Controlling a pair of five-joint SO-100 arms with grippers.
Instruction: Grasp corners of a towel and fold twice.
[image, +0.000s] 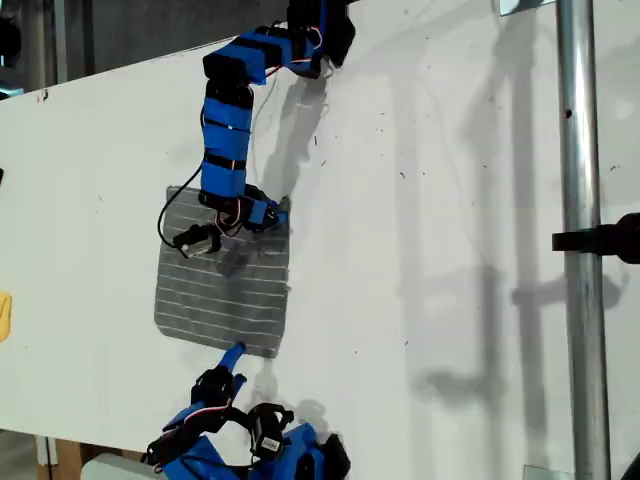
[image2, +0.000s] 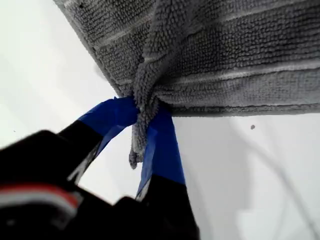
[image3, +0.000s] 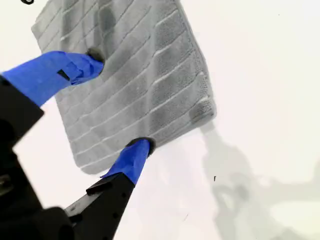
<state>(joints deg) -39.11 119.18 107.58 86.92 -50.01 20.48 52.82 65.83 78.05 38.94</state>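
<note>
Clearly soft and light, the towel (image: 225, 285) lies flat on the white tabletop (image: 420, 250), my first pincer (image2: 145, 131) clamped on its bunched edge, my second pincer (image3: 117, 112) spread apart over it.

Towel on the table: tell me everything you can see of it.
The towel is grey, nubby soft cloth with thin white stripes, roughly square, lying mostly flat on the white table. My first pincer is shut on a bunched bit of one edge, with a fold running from the pinch. My second pincer is open, one tip on the cloth, the other at its edge.
</note>
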